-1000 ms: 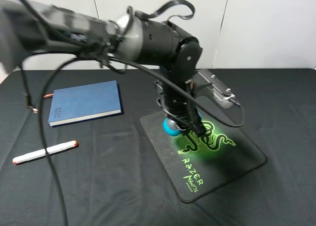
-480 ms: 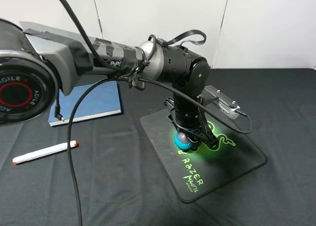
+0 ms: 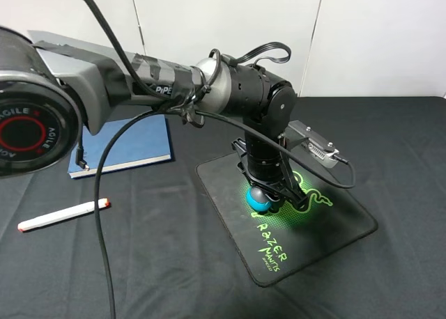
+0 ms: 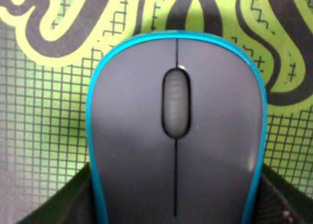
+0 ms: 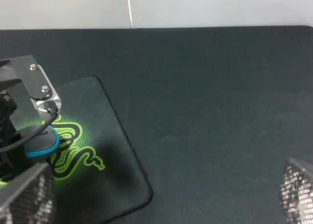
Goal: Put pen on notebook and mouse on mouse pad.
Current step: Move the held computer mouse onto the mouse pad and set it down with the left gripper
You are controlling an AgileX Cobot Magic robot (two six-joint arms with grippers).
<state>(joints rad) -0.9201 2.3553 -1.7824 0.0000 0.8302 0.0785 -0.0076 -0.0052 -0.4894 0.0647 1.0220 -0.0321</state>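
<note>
The grey mouse [image 3: 260, 201] with teal sides sits low over the green snake logo of the black mouse pad [image 3: 320, 228]. My left gripper [image 3: 268, 196] is shut on it from above. In the left wrist view the mouse [image 4: 176, 136] fills the picture, dark fingers [image 4: 58, 204] flank its sides, and the pad's [image 4: 44, 136] logo lies beneath. Whether the mouse touches the pad cannot be told. The white pen [image 3: 64, 215] lies on the table at the left. The blue notebook [image 3: 139, 143] lies behind it, partly hidden by the arm. My right gripper [image 5: 161, 190] is open, away from all of them.
A black cloth [image 3: 160, 263] covers the table. The left arm [image 3: 139, 82] and its hanging cables [image 3: 97, 214] span the left half, above the notebook. In the right wrist view the left gripper's camera bracket [image 5: 36, 84] stands over the pad [image 5: 117, 150].
Earlier the left gripper held the mouse higher above the pad. It has lowered it toward the logo. Nothing has moved in the last half second.
</note>
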